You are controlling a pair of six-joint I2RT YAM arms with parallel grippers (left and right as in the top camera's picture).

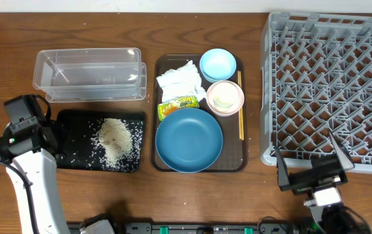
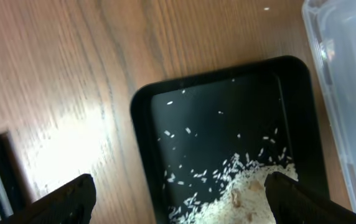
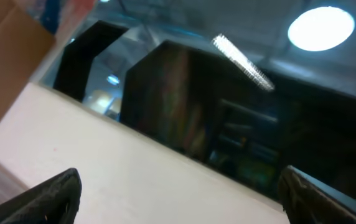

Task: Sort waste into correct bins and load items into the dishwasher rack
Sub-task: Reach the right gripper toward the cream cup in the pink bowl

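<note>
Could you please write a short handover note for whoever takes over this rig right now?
Left gripper: open, empty, at the left end of the black tray.
Right gripper: open, empty, in front of the rack.
Done: rice heaped in the black tray.
Left: tissue and wrapper lie on the serving tray; clear tub empty. Dark-blue bowl, light-blue bowl, pink bowl and chopsticks are also on it; nothing is in the rack.

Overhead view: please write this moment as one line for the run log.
rice in black tray | tissue, wrapper, dark-blue bowl on brown tray | rack empty in view | left gripper open | right gripper open
</note>
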